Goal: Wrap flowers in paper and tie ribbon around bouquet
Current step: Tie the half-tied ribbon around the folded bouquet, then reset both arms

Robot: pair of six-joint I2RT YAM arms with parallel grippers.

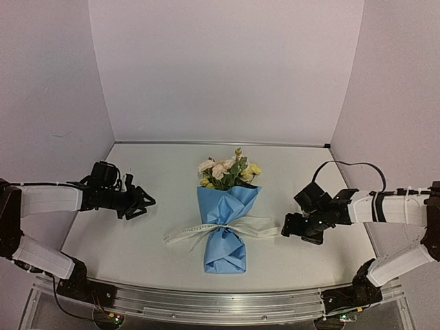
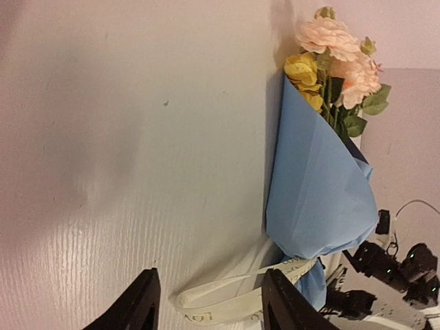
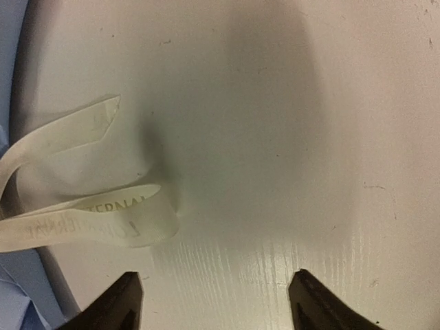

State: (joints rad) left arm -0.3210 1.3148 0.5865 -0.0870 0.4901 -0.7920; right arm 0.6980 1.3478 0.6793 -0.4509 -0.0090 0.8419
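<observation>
The bouquet [image 1: 223,230] lies on the bench [image 1: 130,240] with the ribbon [image 1: 182,236] tied around it. The left fingers [image 2: 141,306] and right fingers [image 3: 313,302] flank the bouquet, spread apart and gripping nothing.

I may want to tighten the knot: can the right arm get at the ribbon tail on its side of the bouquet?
Probably yes. The right gripper is open and close beside the ribbon tail, which lies loose on the table with nothing between them.

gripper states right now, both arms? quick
Left gripper: open, holding nothing.
Right gripper: open, holding nothing.
</observation>
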